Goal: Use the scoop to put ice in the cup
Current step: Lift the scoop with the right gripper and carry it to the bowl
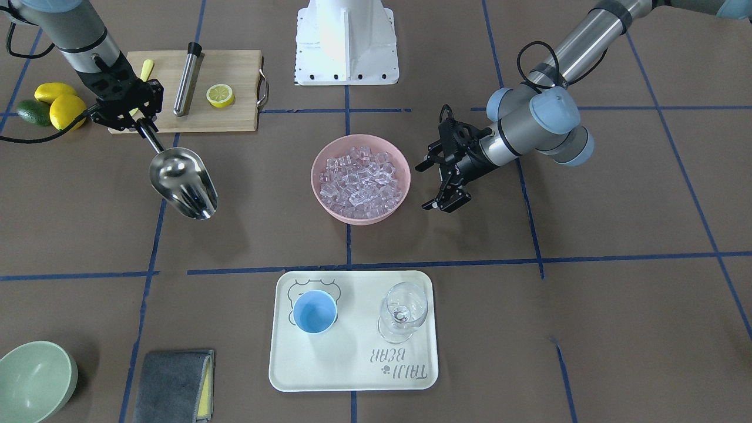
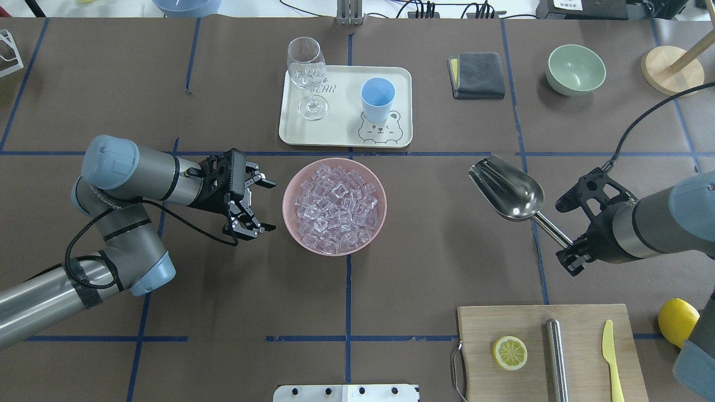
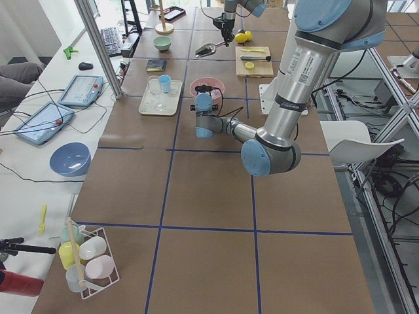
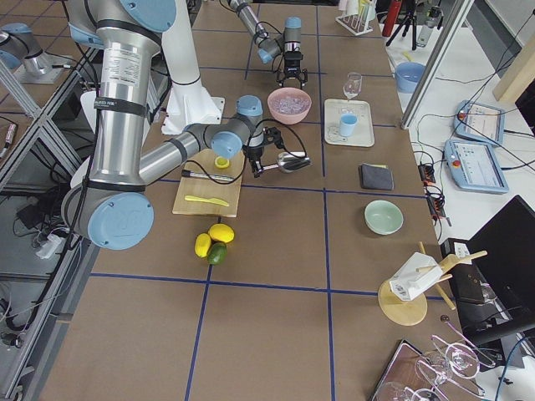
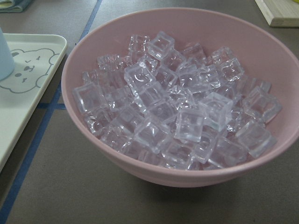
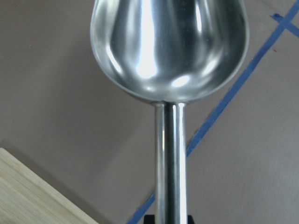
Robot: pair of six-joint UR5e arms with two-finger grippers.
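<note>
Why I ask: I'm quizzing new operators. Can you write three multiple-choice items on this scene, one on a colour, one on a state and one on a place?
1. What colour is the bowl that holds the ice cubes?
A) pink B) pale green C) blue

2. The steel scoop in the right hand is:
A) heaped with ice B) upside down C) empty

3. Where does the light-blue cup stand?
A) inside the bowl B) on the white tray, beside the wine glass C) under the scoop

Answers:
1 A: the left wrist view shows pink walls around the cubes.
2 C: the right wrist view shows a bare, shiny trough facing up.
3 B: the overhead view shows it upright on the tray next to the glass.
</note>
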